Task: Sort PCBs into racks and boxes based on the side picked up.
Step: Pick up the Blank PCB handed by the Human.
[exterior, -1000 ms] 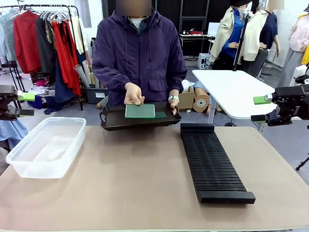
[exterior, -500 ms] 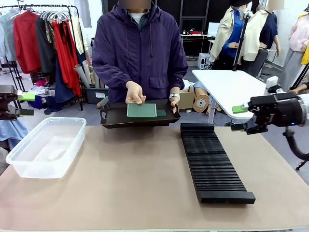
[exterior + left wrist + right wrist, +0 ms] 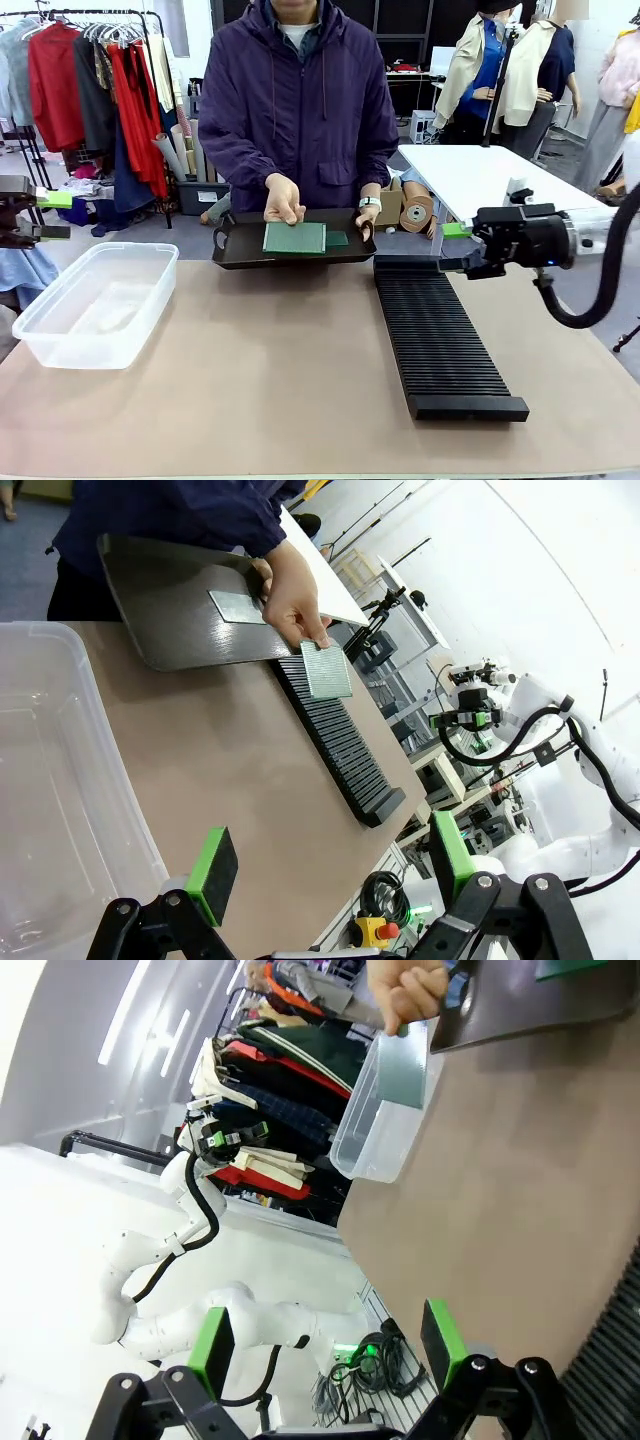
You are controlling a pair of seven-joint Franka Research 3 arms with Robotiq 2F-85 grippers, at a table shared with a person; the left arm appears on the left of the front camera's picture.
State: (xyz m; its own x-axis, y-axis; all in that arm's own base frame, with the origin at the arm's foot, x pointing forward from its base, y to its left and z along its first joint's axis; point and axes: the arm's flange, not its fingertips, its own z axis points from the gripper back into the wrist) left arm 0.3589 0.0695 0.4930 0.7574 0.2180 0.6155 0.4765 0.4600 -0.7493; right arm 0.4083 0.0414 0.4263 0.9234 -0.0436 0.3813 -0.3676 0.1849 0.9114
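A person at the far side holds a dark tray [image 3: 240,255] with two PCBs. One hand grips the lighter dotted PCB [image 3: 294,237] [image 3: 326,670] by its edge. The darker PCB [image 3: 337,238] [image 3: 238,607] lies flat on the tray [image 3: 165,620]. My right gripper [image 3: 453,249] [image 3: 328,1338] hovers open and empty over the far right end of the black rack [image 3: 440,335], just right of the tray. My left gripper [image 3: 48,216] [image 3: 330,865] stands open and empty at the far left, behind the clear box [image 3: 95,300] [image 3: 50,770].
The rack [image 3: 340,745] runs from the tray toward the near edge on the right. The box [image 3: 385,1110] holds nothing. Bare tan tabletop [image 3: 270,370] lies between box and rack. A white table [image 3: 490,185] and a clothes rail [image 3: 90,80] stand beyond.
My right arm has swung left from the table's right side to the far end of the rack. The person has shifted the tray slightly right, still holding the lighter PCB. The left arm has not moved.
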